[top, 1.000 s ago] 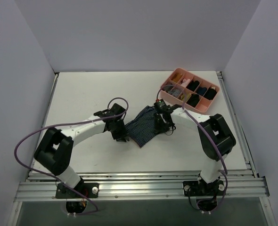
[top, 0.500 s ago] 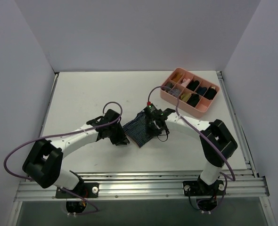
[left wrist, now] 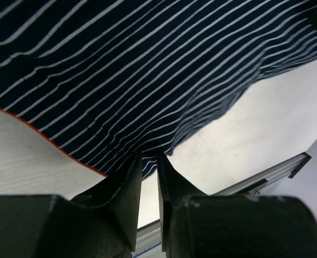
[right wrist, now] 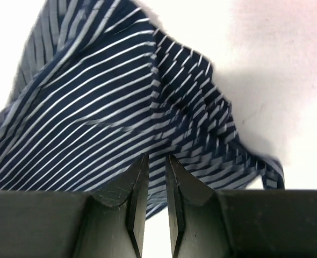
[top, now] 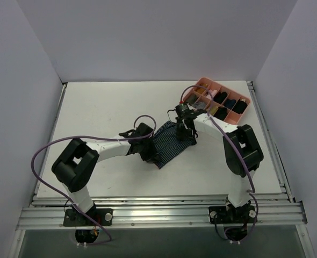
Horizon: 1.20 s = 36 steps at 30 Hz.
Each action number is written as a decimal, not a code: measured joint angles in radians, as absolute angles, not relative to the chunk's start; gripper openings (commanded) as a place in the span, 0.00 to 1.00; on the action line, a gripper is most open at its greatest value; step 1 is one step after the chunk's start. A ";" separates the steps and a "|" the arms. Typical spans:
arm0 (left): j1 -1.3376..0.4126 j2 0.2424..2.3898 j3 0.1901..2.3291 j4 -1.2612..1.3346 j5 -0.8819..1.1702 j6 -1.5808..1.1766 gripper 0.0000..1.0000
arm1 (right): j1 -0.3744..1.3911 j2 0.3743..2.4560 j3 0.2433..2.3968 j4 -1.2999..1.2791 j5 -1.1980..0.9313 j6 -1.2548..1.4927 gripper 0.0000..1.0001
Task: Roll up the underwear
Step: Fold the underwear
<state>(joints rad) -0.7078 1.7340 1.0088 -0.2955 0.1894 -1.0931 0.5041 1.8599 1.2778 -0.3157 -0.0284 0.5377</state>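
Observation:
The underwear, navy with thin light pinstripes, lies spread on the white table between my two grippers. My left gripper is at its near-left corner. In the left wrist view the jaws stand almost together with the cloth's edge between their tips, and the red waistband edge runs to the left. My right gripper is at the far-right corner. In the right wrist view its jaws are nearly together on the striped cloth, which is lifted and creased there.
A pink divided tray holding small dark rolled bundles stands at the back right, just behind the right gripper. White walls close in the table on the left, back and right. An aluminium rail runs along the near edge.
The right gripper has moved back and to the right, pulling the bunched cloth out flatter. The left gripper has moved right, onto the cloth's near-left corner.

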 measured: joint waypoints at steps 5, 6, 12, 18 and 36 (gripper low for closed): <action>-0.721 1.764 0.971 -0.260 0.201 -1.125 0.25 | 0.489 1.940 1.314 -0.326 -0.008 0.498 0.15; -0.721 1.763 0.966 -0.252 0.206 -1.127 0.25 | 0.485 1.949 1.324 -0.329 -0.003 0.491 0.15; -0.719 1.764 0.959 -0.242 0.211 -1.137 0.24 | 0.437 2.016 1.443 -0.352 0.026 0.449 0.15; -0.719 1.764 0.959 -0.244 0.211 -1.136 0.24 | 0.397 2.072 1.528 -0.371 0.058 0.419 0.15; -0.622 1.658 1.161 -0.557 0.153 -0.945 0.48 | 0.421 2.074 1.607 -0.434 -0.002 0.403 0.16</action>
